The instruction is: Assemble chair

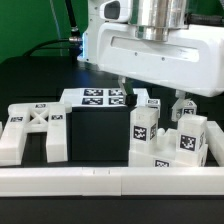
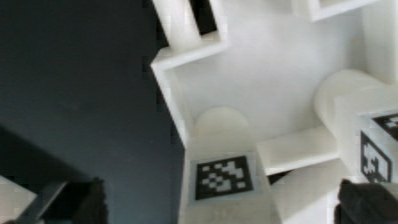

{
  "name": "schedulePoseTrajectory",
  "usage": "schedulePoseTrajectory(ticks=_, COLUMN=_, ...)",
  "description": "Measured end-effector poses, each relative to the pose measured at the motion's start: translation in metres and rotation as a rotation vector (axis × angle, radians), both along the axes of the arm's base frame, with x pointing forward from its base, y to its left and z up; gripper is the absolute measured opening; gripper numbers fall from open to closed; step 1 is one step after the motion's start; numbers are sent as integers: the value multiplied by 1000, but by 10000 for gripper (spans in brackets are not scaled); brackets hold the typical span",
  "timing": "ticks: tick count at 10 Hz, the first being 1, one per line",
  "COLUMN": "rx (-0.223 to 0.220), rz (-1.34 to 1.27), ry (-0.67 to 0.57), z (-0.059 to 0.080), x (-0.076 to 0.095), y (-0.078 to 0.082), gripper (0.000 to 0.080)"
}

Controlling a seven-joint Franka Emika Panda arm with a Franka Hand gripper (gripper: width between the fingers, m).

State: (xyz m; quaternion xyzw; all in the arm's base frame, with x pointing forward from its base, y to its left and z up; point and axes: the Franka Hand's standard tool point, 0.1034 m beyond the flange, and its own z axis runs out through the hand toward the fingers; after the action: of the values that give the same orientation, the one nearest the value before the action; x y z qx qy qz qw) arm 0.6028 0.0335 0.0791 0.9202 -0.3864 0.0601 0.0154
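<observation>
The white chair parts lie apart on the black table. An X-braced frame (image 1: 35, 130) lies at the exterior view's left. A cluster of tagged blocks and legs (image 1: 168, 140) stands at the right. My gripper (image 1: 152, 100) hangs open just above this cluster, over an upright tagged leg (image 1: 141, 127). In the wrist view my gripper (image 2: 217, 205) is open, with dark fingers (image 2: 71, 203) wide apart on both sides of a round-ended tagged leg (image 2: 224, 165). The fingers do not touch it. A second tagged leg (image 2: 361, 120) lies beside it on a broad white piece (image 2: 267, 80).
The marker board (image 1: 100, 97) lies flat behind the parts. A long plain white border rail (image 1: 100, 185) runs along the front. Bare black table lies between the frame and the cluster. A green backdrop stands behind.
</observation>
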Motion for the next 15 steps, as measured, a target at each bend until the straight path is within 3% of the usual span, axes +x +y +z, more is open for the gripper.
schedulePoseTrajectory(ticks=2, rx=-1, rz=1, ry=-1, z=-1, x=-1, y=0, gripper=649)
schedulePoseTrajectory(ticks=8, rx=-31, rz=55, ry=12, z=-35, x=-13, y=6, gripper=649)
schedulePoseTrajectory(ticks=15, rx=-46, rz=101, ry=-55, z=-36, x=-5, y=8, gripper=649)
